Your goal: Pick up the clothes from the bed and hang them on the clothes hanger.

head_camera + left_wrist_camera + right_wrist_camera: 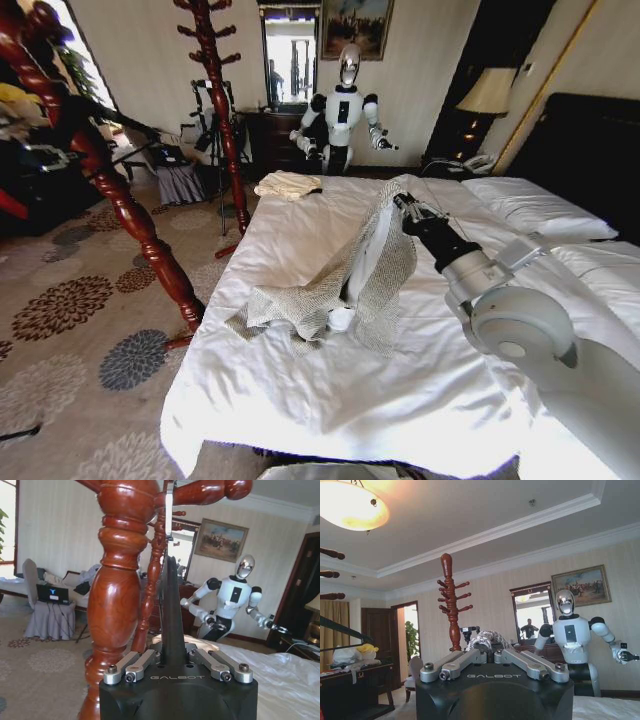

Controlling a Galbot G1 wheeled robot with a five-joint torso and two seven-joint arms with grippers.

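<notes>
The right gripper (402, 201) is seen raised over the bed (300, 390), its jaws pinched on the upper edge of the knit jacket (375, 265), which hangs from it with the lower folds and one sleeve resting on the duvet. The left gripper (171, 587) is held beside a turned wooden pole (116, 600), jaws pressed on a thin black hanger (169, 500). The step in hand is judged to be the lift. Full clearance of the jacket from the bed and alignment of its collar with the hanger's shoulder are required next.
</notes>
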